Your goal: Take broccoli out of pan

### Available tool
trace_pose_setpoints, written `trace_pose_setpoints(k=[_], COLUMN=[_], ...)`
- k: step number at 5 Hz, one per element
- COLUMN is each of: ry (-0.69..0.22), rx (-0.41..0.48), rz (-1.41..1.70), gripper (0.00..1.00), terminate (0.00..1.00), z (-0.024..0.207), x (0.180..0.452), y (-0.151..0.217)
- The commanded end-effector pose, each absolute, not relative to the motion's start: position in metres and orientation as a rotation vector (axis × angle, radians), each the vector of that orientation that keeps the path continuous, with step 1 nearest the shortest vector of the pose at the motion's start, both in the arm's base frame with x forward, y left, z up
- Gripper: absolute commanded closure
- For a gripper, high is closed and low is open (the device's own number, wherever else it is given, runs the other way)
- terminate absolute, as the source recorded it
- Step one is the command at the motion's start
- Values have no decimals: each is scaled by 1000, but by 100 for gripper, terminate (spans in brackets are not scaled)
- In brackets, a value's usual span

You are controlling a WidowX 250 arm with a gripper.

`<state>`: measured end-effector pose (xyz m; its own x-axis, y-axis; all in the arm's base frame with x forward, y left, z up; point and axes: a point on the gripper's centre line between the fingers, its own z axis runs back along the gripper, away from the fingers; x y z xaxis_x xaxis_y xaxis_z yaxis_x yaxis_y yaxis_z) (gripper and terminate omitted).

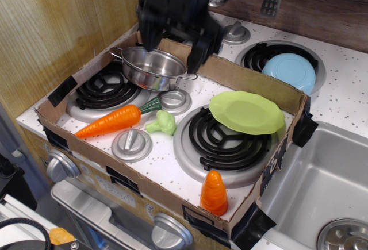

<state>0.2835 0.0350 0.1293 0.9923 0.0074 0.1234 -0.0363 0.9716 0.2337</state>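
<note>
The light-green broccoli (pixel 162 124) lies on the white speckled stove top between the two front burners, next to the carrot's green top. The shiny steel pan (pixel 153 67) sits at the back left of the cardboard box, over the left burner, with nothing visible inside. My gripper (pixel 171 41) is raised above the pan's far rim, blurred, its two black fingers spread apart and holding nothing.
An orange carrot (pixel 111 121) lies left of the broccoli. A lime-green plate (pixel 246 112) rests on the right burner. An orange cone (pixel 214 192) stands at the box's front. A blue plate (pixel 289 70) sits on a back burner. A sink (pixel 322 187) is at right.
</note>
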Motion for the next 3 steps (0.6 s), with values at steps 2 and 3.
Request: trace_pose_setpoints(k=[2,3], ry=[-164,-164], rx=[213,213], rz=[-38,-38], gripper=[0,0], terminate=[0,100], z=[149,149], x=[299,299], y=[27,27])
